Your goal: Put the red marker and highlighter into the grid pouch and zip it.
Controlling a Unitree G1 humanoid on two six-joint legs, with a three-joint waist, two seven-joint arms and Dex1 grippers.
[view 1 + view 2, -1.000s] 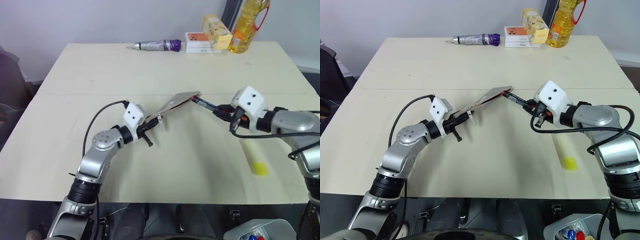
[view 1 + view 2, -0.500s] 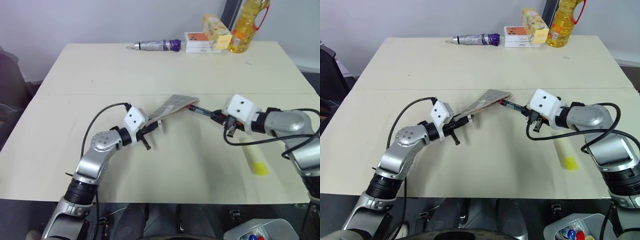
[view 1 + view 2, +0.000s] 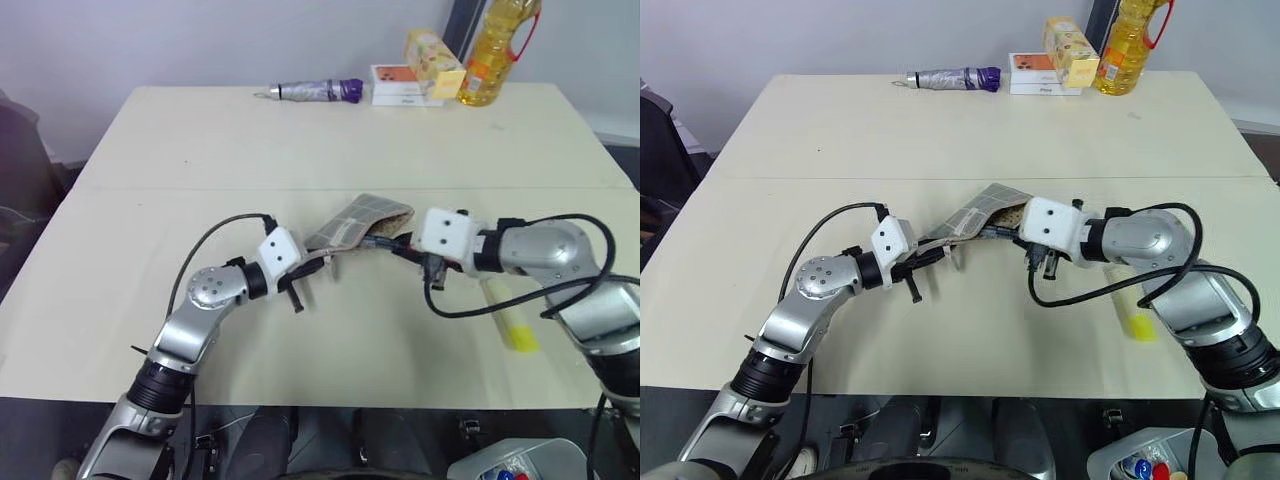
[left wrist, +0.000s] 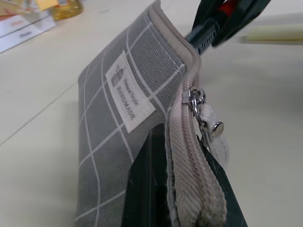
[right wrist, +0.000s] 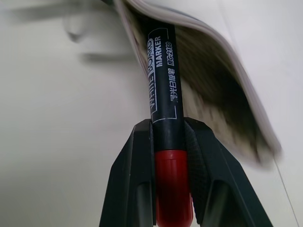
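Note:
The grid pouch (image 3: 360, 218) is grey with white lines and a white label (image 4: 128, 92). It is held tilted over the table's middle, with my left gripper (image 3: 316, 263) shut on its zipper edge beside the pull (image 4: 211, 131). My right gripper (image 5: 168, 126) is shut on the red marker (image 5: 163, 80) just above its red cap end (image 5: 173, 189). The marker's black barrel reaches into the pouch's open mouth (image 5: 213, 80). The yellow highlighter (image 3: 508, 316) lies flat on the table to the right, behind my right forearm.
Along the far table edge lie a purple-and-silver folded umbrella (image 3: 310, 91), flat boxes (image 3: 402, 88), a yellow carton (image 3: 433, 58) and a yellow oil bottle (image 3: 495, 45). A bin with small items (image 3: 520, 462) sits below the near right corner.
My right gripper has swung left and down with the marker, sliding its front end into the pouch. The pouch has sunk and tilted, its mouth now open toward the marker.

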